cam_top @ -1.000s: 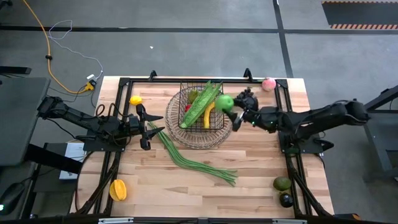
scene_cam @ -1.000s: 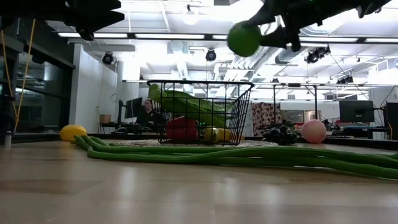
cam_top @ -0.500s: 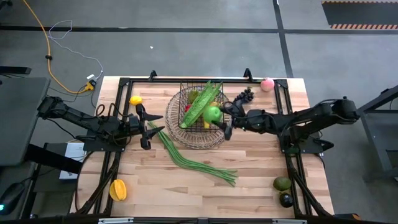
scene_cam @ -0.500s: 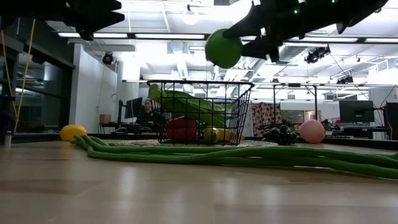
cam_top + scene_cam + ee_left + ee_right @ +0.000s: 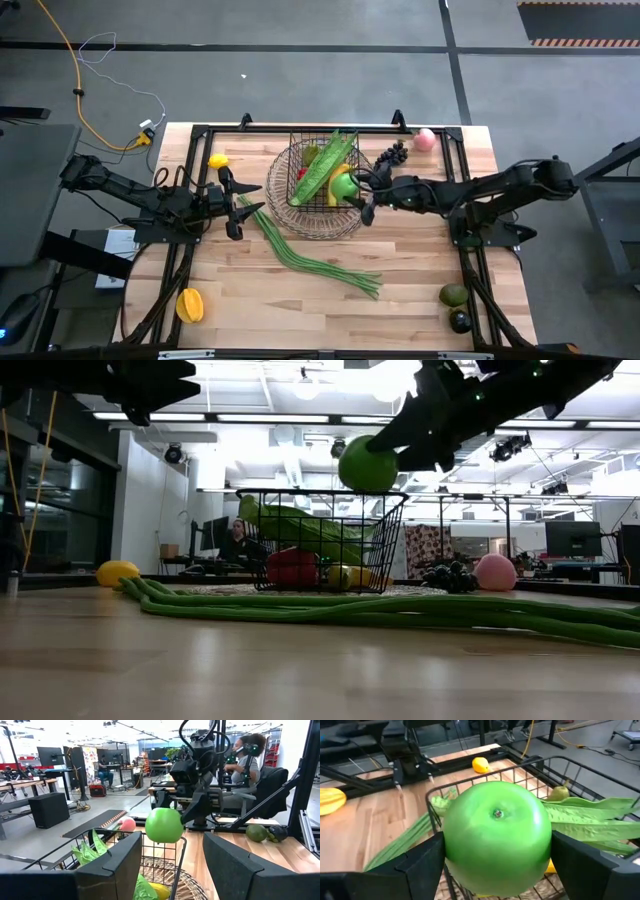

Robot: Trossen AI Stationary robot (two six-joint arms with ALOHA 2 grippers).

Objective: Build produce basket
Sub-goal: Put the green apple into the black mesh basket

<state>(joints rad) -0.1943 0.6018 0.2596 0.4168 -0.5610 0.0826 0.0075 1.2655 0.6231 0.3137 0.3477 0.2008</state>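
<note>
The dark wire basket (image 5: pixel 300 222) stands at the table's middle far part and holds a long green leafy vegetable, a banana and something red. My right gripper (image 5: pixel 358 190) reaches in from the right, starting to open on a green apple (image 5: pixel 345 185) above the basket's right rim. The same apple (image 5: pixel 367 465) hangs just over the rim in the low view. My left gripper (image 5: pixel 232 196) waits open to the left of the basket, above the table. The long green beans (image 5: pixel 310 250) lie on the wood in front of the basket. My right gripper cups the green apple (image 5: pixel 497 837) between its two fingers (image 5: pixel 420 862), one on each side of its round body. The fingers come from the table's right, slanting slightly down. The apple is lifted clear, just above the basket's right rim (image 5: pixel 395 493).
A lemon (image 5: pixel 217 161) lies far left and a yellow-orange fruit (image 5: pixel 189 304) near left. Dark grapes (image 5: pixel 393 153) and a pink apple (image 5: pixel 425 138) sit far right. Two avocados (image 5: pixel 453 294) lie near right. Black frame rails run along the table's sides.
My right gripper has carried the green apple toward the table's left, from beside the basket's right edge to over its rim. It has then sunk a little toward the basket. It is starting to open on the apple.
</note>
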